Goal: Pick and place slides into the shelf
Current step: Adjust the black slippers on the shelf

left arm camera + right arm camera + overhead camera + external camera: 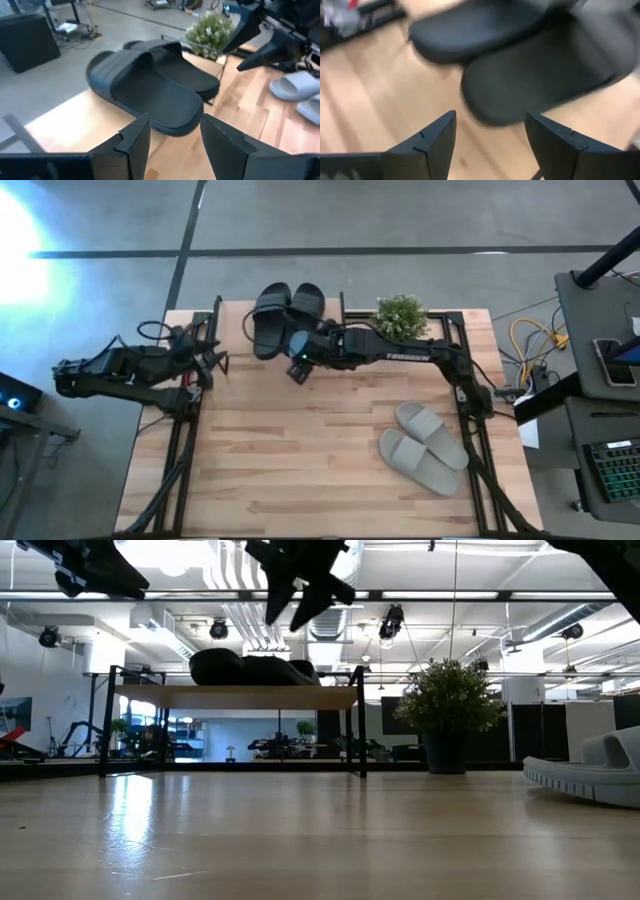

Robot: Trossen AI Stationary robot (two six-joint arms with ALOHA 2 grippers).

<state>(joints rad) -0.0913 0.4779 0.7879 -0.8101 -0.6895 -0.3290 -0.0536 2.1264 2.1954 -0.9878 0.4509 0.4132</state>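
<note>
Both grippers' fingers apart, empty; right gripper [297, 370] seemingly over black slides [285, 314].

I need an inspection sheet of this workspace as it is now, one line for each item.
Surface: wooden table, bare in the middle.
Job's things: black slides side by side on the shelf top; grey slides on the table, near the right edge.
Clutter: potted plant beside the shelf.
End effectors: left end effector open, empty, at the table's left edge; right end effector open, empty, just off the black slides.
Cables: yellow cables on the floor, right of the table.
Surroundings: desk with keyboard at right; no person seen.
</note>
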